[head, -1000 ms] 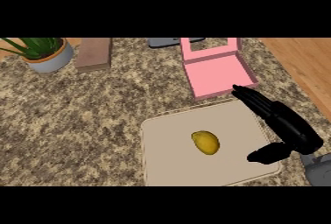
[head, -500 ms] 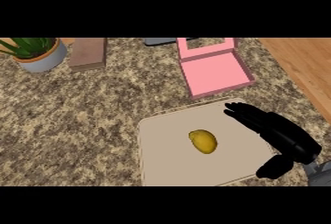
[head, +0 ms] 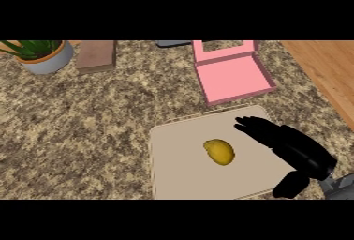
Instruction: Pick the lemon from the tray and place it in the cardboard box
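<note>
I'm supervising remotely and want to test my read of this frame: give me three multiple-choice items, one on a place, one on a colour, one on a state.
1. Where is the lemon?
A. on the tray
B. in the box
C. in the hand

2. What colour is the open box?
A. brown
B. pink
C. white

3. How is the right hand?
A. curled round the lemon
B. open above the tray beside the lemon
C. inside the box

Answers:
1 A, the lemon lies near the tray's middle.
2 B, its floor and lid are pink.
3 B, its fingers are extended right of the lemon, with a gap between.
</note>
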